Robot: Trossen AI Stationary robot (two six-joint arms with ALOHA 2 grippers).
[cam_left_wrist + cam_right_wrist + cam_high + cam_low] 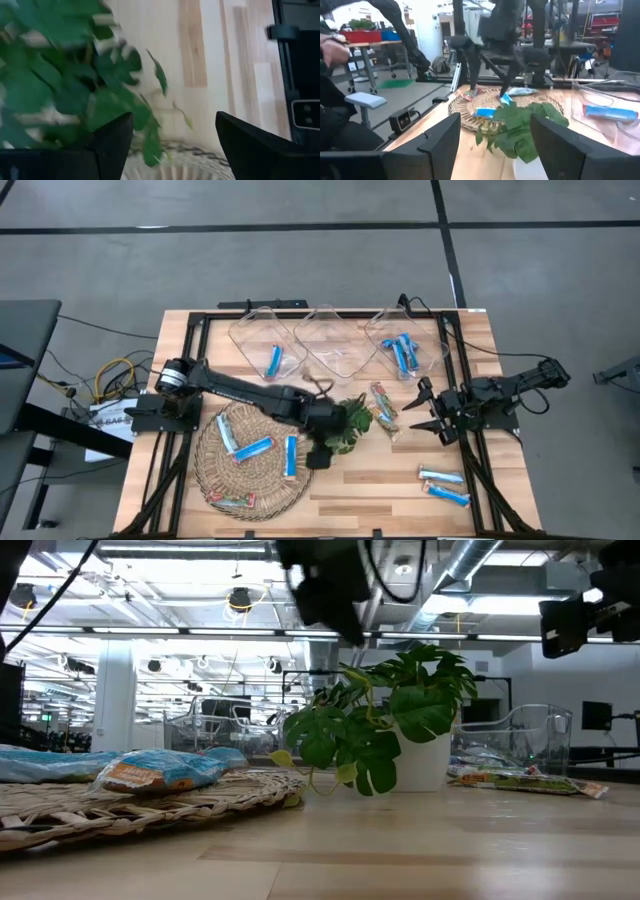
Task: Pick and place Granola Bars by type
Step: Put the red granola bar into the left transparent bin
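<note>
Sorting is barely begun, we judge: a few Granola Bars (403, 355) lie in two bins, most remain on mat and table, while left gripper (318, 457) and right gripper (428, 412) gape empty.

The potted plant (349, 423) blocks the table's middle; bare wood (370, 490) lies open nearer the front edge

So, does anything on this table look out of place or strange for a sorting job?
One thing stands out: a small potted plant stands mid-table among the granola bars, right beside the left gripper at the edge of the woven mat. Nothing looks spilled or damaged. The right gripper waits open nearby.
</note>
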